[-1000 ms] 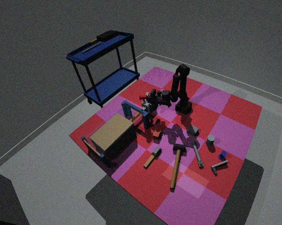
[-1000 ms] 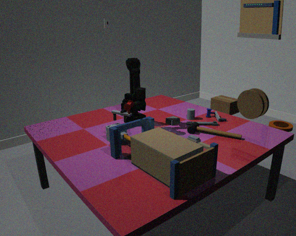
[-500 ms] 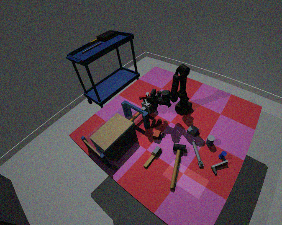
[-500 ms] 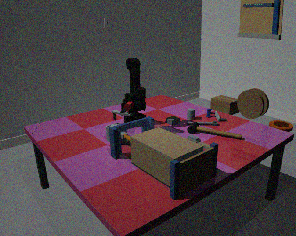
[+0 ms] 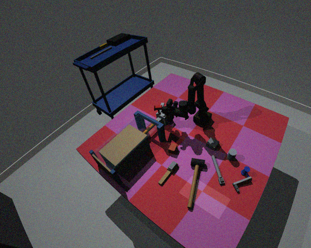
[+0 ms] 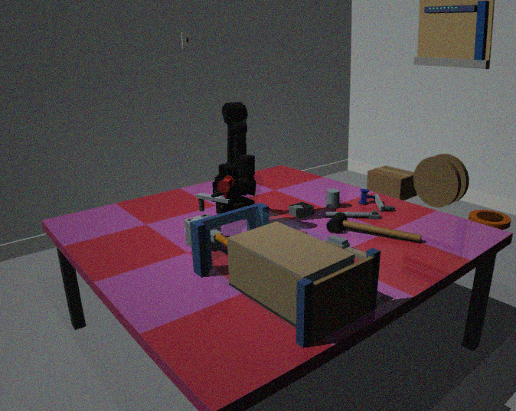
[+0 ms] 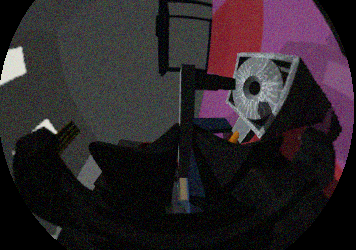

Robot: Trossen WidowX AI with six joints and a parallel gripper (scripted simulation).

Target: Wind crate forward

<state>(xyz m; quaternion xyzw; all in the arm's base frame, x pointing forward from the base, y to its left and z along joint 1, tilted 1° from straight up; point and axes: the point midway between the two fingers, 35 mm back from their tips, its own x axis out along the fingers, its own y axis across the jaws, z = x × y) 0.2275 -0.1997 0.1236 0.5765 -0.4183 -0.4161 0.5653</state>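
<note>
My gripper (image 5: 159,110) (image 6: 224,187) (image 7: 183,126) is shut on the winch handle (image 5: 156,109) (image 6: 211,197) (image 7: 187,106), a grey bar with a red knob. Its square key (image 6: 200,204) (image 7: 214,80) hangs just above and beside the grey winch (image 5: 161,117) (image 6: 189,226) (image 7: 264,92), apart from the round hole (image 7: 254,87). An orange strap (image 5: 148,128) (image 6: 220,237) (image 7: 234,137) runs from the winch through the blue steel frame (image 5: 140,117) (image 6: 198,246) to the tan crate (image 5: 122,144) (image 6: 281,250). The crate sits flat in the guard cubby (image 5: 91,152) (image 6: 304,310), with a short gap to the frame.
On the chequered bench lie a long mallet (image 5: 194,181) (image 6: 377,229), a small hammer (image 5: 168,173), a grey bar tool (image 5: 218,173), a grey L-shaped crank (image 5: 242,182), a blue spool (image 5: 245,171), a grey cylinder (image 5: 232,154) (image 6: 332,197) and small blocks (image 5: 212,142). A blue cart (image 5: 114,71) stands behind.
</note>
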